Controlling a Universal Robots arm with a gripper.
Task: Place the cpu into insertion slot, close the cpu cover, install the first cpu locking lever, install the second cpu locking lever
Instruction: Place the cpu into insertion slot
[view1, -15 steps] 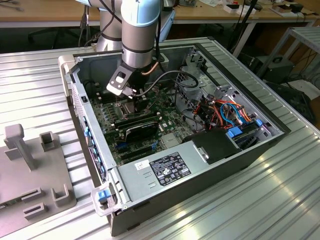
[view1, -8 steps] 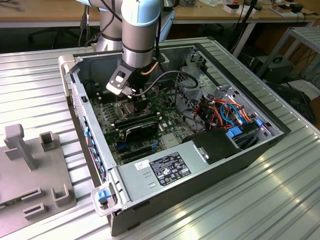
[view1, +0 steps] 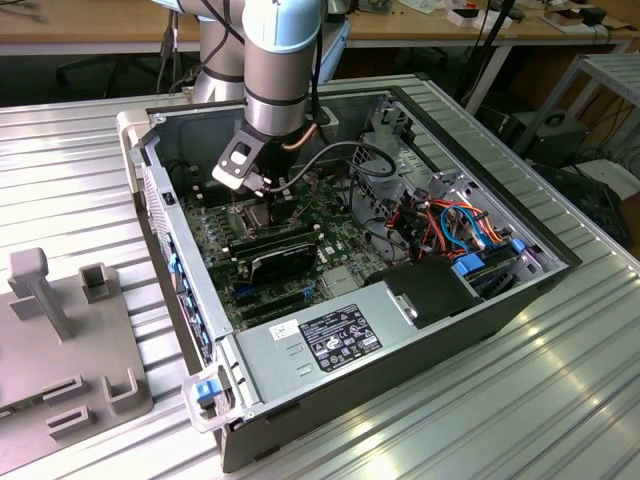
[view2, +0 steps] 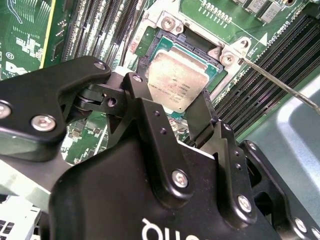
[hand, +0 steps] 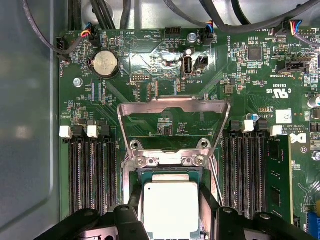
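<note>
In both wrist views the cpu (view2: 177, 80) (hand: 170, 207), silvery-grey on top, sits between the two black fingers (view2: 135, 87) of my gripper (view2: 172, 97) (hand: 171, 212), which is shut on its edges. The cpu is level right over the insertion slot (view2: 212, 70) (hand: 170, 174); I cannot tell whether it rests in it. The cpu cover (hand: 172, 102), a silvery frame, stands swung open beyond the slot. A thin metal locking lever (view2: 280, 82) (hand: 214, 175) runs out from the slot's corner. In the exterior view the gripper (view1: 245, 195) reaches down into the open computer case.
Long black memory slots (hand: 90, 170) (hand: 245, 170) flank the slot on both sides. A round coin battery (hand: 106, 62) and cables lie beyond the cover. In the exterior view, the grey power supply (view1: 330, 335) and the case wall (view1: 165, 230) hem in the board; a grey fixture (view1: 60, 340) sits at that view's left.
</note>
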